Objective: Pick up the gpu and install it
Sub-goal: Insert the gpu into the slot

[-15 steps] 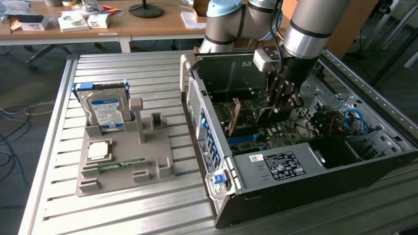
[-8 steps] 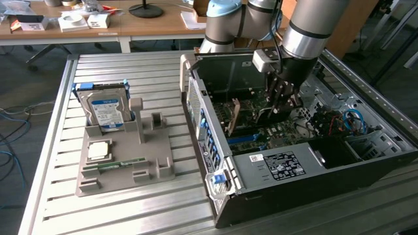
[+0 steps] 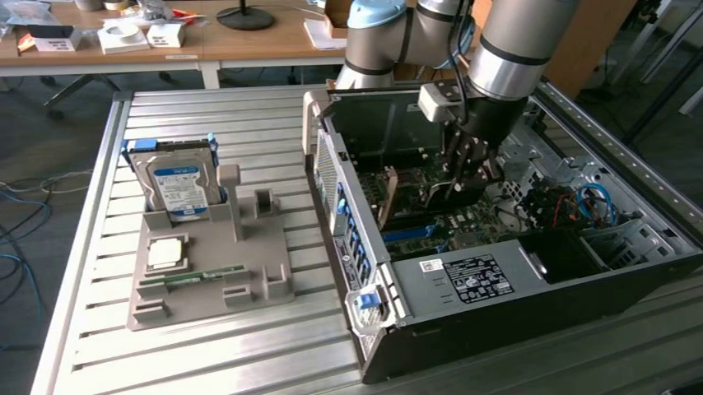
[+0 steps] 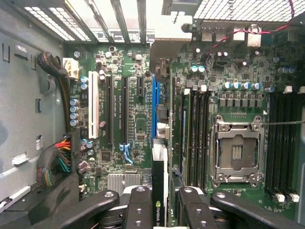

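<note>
Exterior view first: down inside the open computer case (image 3: 528, 288), on the exterior view's right of the slatted bench (image 3: 220, 354). Reaching straight down with the gripper (image 3: 470, 169), low over the motherboard (image 3: 472, 224). Pinching a dark card beneath the fingertips, the gpu (image 3: 453, 196), carried upright, seemingly to meet a slot edge-first.

Over on the exterior view's left, well apart from the case: grey parts holder (image 3: 209, 284), with the blue-labelled hard drive (image 3: 176, 185) stood on edge at the far end, a processor chip (image 3: 165, 251) lying flat, and a RAM stick (image 3: 207, 276) nearer. Parked in moulded seats, presumably for repeatable pick-up.

Over to the wrist view: looking down along the gpu (image 4: 161, 143), seen edge-on, clamped from both sides between the fingers (image 4: 138, 205) of the gripper (image 4: 161, 207). Lined up lengthwise with the blue expansion slot (image 4: 154, 105), directly over it; cannot tell whether seated. Held by the upper edge, likely to keep the connector edge free. Empty processor socket (image 4: 237, 152) near, just past the memory slots (image 4: 193, 138).
</note>
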`<action>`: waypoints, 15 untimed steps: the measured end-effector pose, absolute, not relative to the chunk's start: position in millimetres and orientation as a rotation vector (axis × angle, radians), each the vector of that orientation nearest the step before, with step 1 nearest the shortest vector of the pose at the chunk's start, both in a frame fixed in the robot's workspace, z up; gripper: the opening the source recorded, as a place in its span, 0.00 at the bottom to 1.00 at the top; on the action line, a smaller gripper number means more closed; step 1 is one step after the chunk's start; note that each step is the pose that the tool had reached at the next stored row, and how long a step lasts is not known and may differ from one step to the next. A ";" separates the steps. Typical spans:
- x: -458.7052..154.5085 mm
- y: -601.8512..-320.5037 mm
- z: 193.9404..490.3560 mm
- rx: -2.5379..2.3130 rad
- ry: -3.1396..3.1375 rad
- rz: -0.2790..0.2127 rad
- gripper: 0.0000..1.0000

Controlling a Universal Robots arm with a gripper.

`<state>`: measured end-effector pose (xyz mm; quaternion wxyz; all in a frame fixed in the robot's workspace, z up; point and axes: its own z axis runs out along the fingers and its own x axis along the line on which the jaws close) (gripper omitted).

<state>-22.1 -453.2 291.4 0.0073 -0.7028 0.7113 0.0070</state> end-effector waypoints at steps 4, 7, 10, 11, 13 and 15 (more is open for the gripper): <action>-22.1 -453.3 291.4 -2.198 2.224 0.022 0.26; -22.1 -453.2 289.4 -2.198 2.224 0.022 0.26; -22.3 -453.2 287.3 -2.198 2.224 0.022 0.26; -22.3 -453.2 286.6 -2.198 2.224 0.022 0.26; -22.5 -453.3 285.9 -2.198 2.225 0.022 0.26; -22.4 -453.3 285.9 -2.198 2.225 0.022 0.26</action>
